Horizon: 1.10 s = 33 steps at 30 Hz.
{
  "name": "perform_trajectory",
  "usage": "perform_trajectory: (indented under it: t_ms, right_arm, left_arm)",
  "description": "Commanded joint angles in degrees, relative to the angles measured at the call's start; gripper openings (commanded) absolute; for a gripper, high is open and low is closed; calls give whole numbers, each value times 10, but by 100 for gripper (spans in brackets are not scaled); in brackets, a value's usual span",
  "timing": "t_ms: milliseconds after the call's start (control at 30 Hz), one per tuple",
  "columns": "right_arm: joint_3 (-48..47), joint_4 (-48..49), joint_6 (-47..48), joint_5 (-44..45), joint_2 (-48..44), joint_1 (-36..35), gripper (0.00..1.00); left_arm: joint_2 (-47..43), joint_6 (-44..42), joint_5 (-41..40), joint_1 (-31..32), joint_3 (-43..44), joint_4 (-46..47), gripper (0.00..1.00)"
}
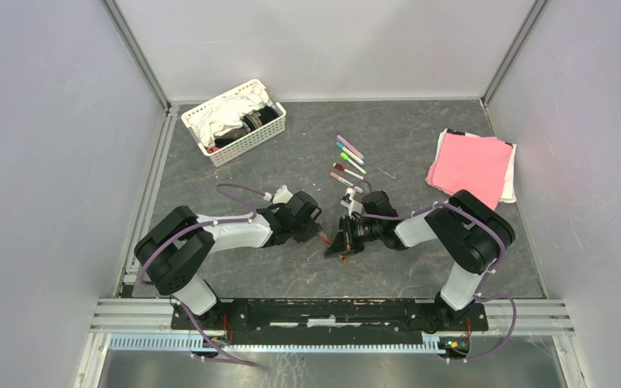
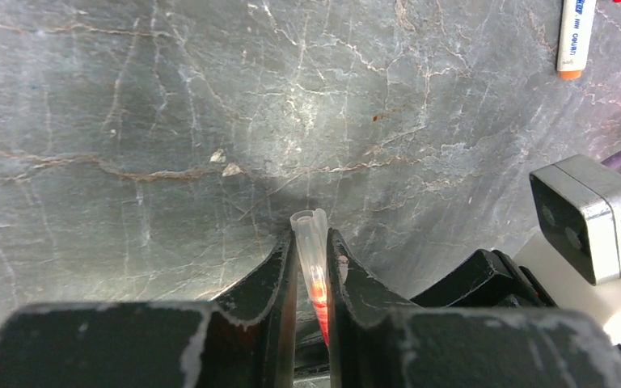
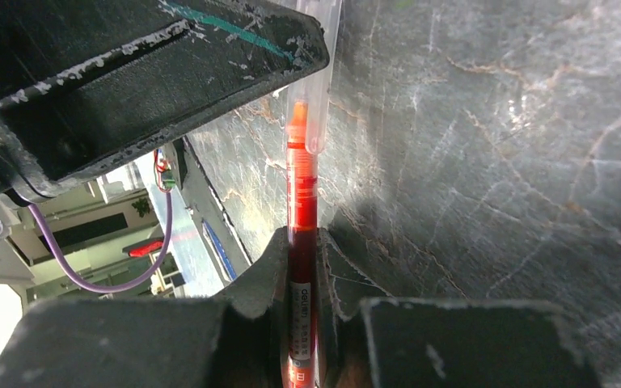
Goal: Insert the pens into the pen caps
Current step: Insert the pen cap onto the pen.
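We see a grey marbled counter [image 1: 291, 275] carrying a white basket [image 1: 247, 147] of cloth at the far left and a pink cloth [image 1: 471, 166] at the far right. Near the middle, the left claw [image 1: 320, 234] and the right claw [image 1: 343, 244] meet almost tip to tip. Just beyond them, five loose pens [image 1: 349, 162] lie in a row. The right claw is clenched on a red pen [image 3: 301, 202], and the left claw is clenched on a clear cap [image 2: 309, 230]. The red pen's orange tip sits inside the clear cap.
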<state>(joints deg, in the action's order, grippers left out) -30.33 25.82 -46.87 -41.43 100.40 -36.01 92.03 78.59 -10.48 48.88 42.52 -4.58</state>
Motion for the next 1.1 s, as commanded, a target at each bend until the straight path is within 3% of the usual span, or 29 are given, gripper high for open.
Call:
perform_trajectory:
  t_ms: [0, 267, 633, 833, 1000, 1067]
  right_arm:
    - [-6, -12, 81, 103, 34, 6, 0]
    - [2, 63, 158, 55, 13, 8, 0]
    - [20, 131, 184, 11, -33, 8, 0]
    - [14, 147, 227, -29, -82, 18, 0]
    - [10, 160, 254, -70, -163, 46, 0]
    - [11, 172, 265, -99, -200, 57, 0]
  left_arm:
    - [-17, -41, 14, 30, -8, -88, 2]
    - [-94, -53, -25, 43, -14, -94, 2]
    - [-187, -58, -75, 58, 7, -161, 8]
    - [-306, -138, -132, 100, 3, -155, 29]
    - [-483, -256, -118, 120, -103, 15, 65]
    - [-538, -301, -101, 120, -130, 78, 71]
